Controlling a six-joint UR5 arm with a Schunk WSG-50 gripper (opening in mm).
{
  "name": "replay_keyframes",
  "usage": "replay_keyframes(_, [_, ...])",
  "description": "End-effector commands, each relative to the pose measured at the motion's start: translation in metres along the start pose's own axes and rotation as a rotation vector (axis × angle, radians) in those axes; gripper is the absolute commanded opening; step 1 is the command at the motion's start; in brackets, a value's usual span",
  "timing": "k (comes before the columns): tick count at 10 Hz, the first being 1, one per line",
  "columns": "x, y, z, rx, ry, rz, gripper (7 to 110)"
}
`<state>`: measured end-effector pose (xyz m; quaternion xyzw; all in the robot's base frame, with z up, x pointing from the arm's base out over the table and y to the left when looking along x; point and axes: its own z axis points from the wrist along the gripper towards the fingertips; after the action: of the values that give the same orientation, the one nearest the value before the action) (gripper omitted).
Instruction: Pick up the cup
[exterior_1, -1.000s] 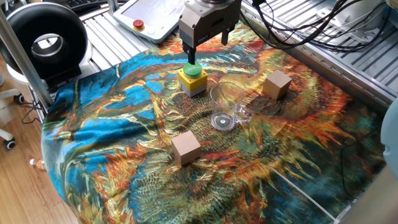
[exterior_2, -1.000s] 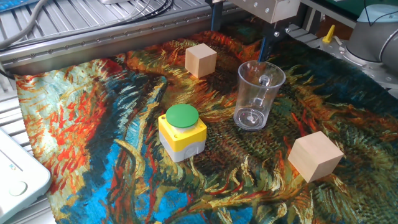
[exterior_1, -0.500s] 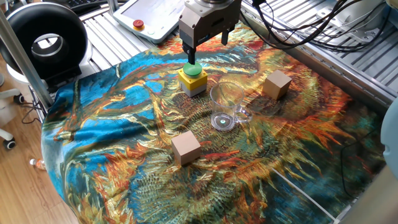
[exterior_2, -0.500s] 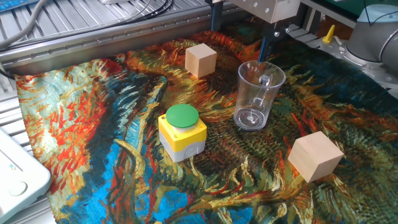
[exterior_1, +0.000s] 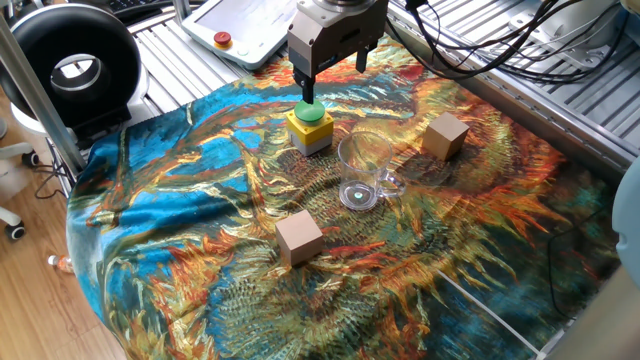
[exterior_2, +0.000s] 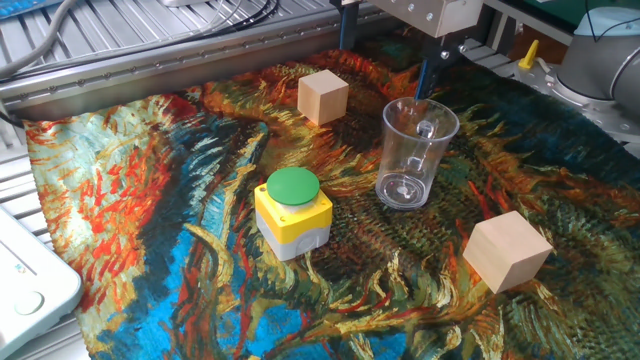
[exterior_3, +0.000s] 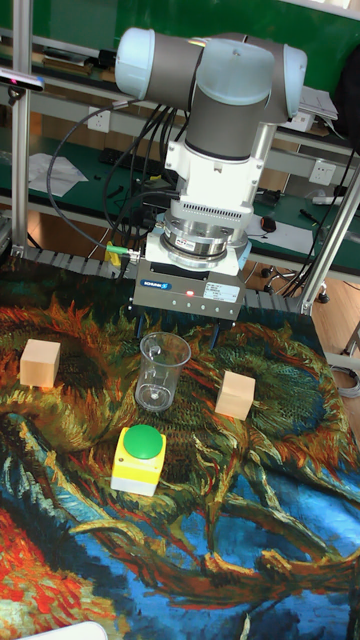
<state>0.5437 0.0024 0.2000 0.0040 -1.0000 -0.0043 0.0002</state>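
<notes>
In the tall view, a wooden block (exterior_3: 40, 362) is seen well left of the cup (exterior_3: 163, 372), a yellow button box (exterior_3: 138, 458) just in front of it, and a second block (exterior_3: 236, 393) near its right. The cup stands upright on the cloth (exterior_3: 260, 520), untouched. The gripper (exterior_3: 175, 322) is held above and just behind the cup, fingers spread. The approach is judged to be in hand, and a descent astride the cup's wall is called for next. The cup's handle is hard to make out through the clear plastic, and the gripper's body is cut off in the other fixed view.
</notes>
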Motion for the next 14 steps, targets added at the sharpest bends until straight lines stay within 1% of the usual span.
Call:
replay_keyframes(1, [-0.027, 0.007, -0.0011, -0.025, -0.107, 0.105, 109])
replay_keyframes(2, [-0.0272, 0.007, -0.0004, -0.025, -0.107, 0.107, 7])
replay_keyframes(8, [-0.0271, 0.0054, 0.0015, -0.019, -0.106, 0.105, 7])
replay_keyframes(14, [-0.0271, 0.0067, 0.0015, -0.023, -0.106, 0.107, 7])
